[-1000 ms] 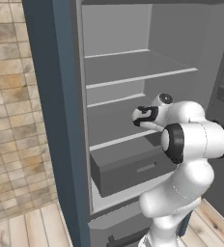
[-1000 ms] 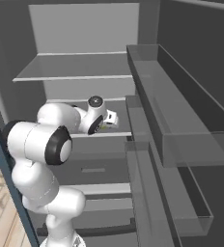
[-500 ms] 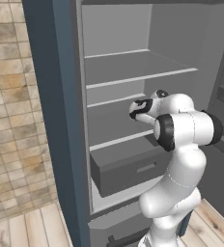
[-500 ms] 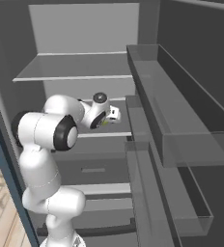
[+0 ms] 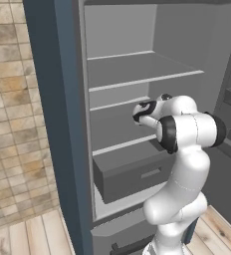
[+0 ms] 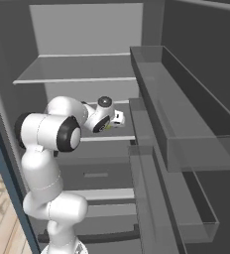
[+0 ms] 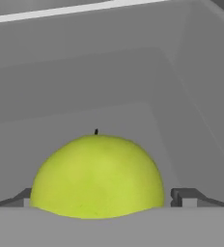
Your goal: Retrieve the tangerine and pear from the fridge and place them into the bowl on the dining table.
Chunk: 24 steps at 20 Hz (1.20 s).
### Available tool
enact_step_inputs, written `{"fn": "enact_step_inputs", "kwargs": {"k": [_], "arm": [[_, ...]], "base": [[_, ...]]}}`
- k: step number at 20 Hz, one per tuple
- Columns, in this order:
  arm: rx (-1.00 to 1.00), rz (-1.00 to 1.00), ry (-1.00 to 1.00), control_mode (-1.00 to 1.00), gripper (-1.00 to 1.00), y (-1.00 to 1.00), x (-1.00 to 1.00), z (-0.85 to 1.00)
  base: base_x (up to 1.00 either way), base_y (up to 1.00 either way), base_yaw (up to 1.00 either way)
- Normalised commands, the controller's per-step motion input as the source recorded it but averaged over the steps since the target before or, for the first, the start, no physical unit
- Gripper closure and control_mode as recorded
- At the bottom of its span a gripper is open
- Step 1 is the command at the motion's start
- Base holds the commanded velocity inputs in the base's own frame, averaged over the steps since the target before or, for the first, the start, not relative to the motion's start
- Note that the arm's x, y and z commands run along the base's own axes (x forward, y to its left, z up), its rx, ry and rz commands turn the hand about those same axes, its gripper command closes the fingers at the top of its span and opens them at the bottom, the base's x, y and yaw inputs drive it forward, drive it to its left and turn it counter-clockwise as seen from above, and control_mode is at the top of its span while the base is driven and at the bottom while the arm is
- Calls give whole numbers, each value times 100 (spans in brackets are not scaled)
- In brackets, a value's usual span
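Note:
The pear (image 7: 97,176), bright yellow-green with a short dark stem, lies on a grey shelf inside the fridge (image 5: 62,99). It sits close in front of the hand, between the two dark fingertips (image 7: 185,197). My gripper (image 7: 102,200) is open, one finger on each side of the pear, with a thin gap showing at the right finger. From the base views, the gripper (image 5: 140,112) (image 6: 119,118) is reached in over the middle shelf (image 5: 122,144). The tangerine, the bowl and the dining table are out of view.
The fridge door (image 6: 186,129), with its clear bins, stands open on the right. A grey drawer (image 5: 132,174) juts out below the middle shelf. An upper shelf (image 5: 142,79) lies above the hand. A tiled wall (image 5: 13,124) is to the left of the fridge.
The hand has pushed deeper into the fridge over the middle shelf, and the arm's elbow has risen and swung in behind it.

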Motion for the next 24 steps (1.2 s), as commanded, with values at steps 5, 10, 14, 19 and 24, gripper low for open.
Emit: {"fn": "enact_step_inputs", "kwargs": {"k": [5, 10, 14, 19, 24], "arm": [[0, 1, 0, -100, 100, 0, 7, -32], [0, 0, 0, -100, 100, 0, 15, -18], [0, 0, 0, -100, 100, 0, 7, -20], [0, 0, 0, -100, 100, 0, 2, -1], [0, 0, 0, -100, 100, 0, -58, 1]], "base": [[0, 0, 0], [0, 0, 0], [0, 0, 0], [0, 0, 0], [0, 0, 0]]}}
